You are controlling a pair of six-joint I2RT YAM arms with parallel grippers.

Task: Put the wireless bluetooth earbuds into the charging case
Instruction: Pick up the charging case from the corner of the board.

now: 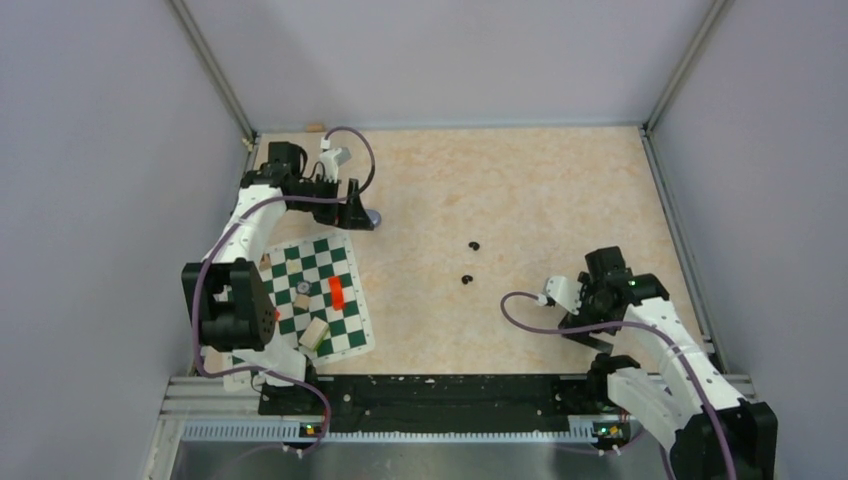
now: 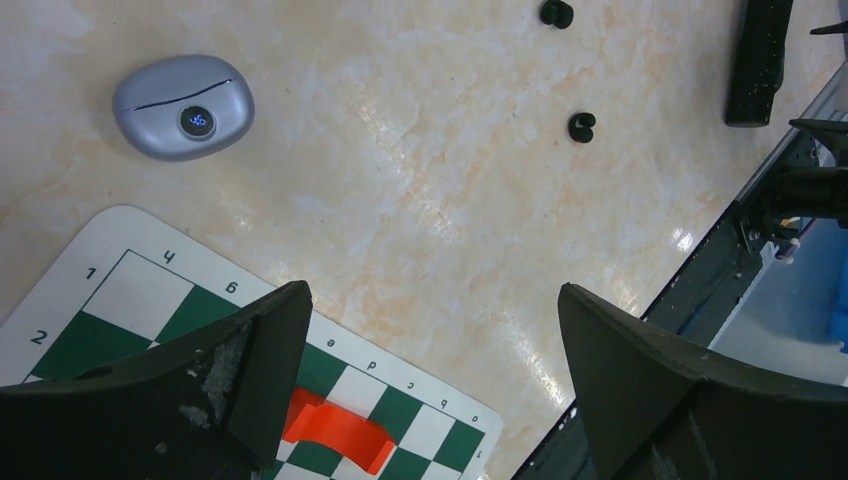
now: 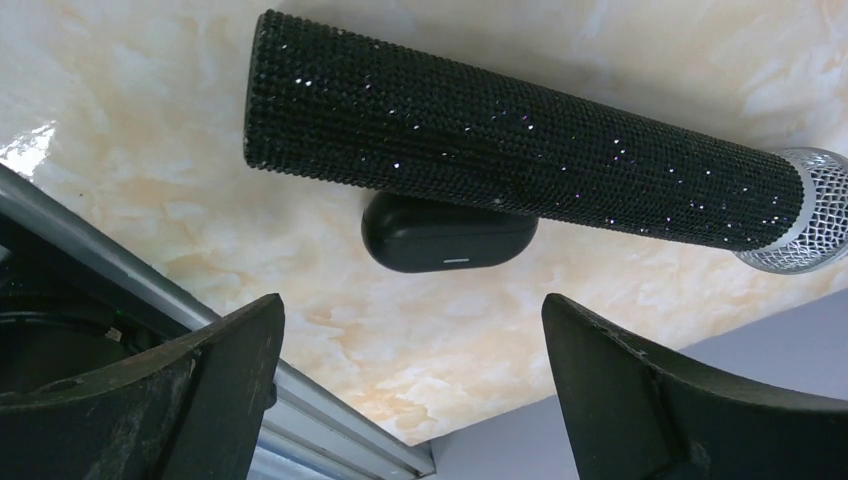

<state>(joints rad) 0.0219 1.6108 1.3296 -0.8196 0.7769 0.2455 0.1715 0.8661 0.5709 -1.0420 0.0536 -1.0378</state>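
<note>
— Where's the case (image 2: pixel 183 106)?
— Upper left of the left wrist view; lid shut, on the table (image 2: pixel 420 200) near the chessboard (image 2: pixel 130 290) corner; two black buds (image 2: pixel 581 126) lie upper right.
— And the pincers?
— Left gripper (image 2: pixel 432 310) spread wide, holding nothing; right gripper (image 3: pixel 412 310) likewise released, over a microphone (image 3: pixel 520 140) partly hiding a black case (image 3: pixel 448 240).

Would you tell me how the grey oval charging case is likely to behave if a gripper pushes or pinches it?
The charging case looks smooth and glossy, so it would probably slide when pushed and might squirt out of a pinch. Its low, rounded pebble shape suggests spinning rather than rolling.
</note>
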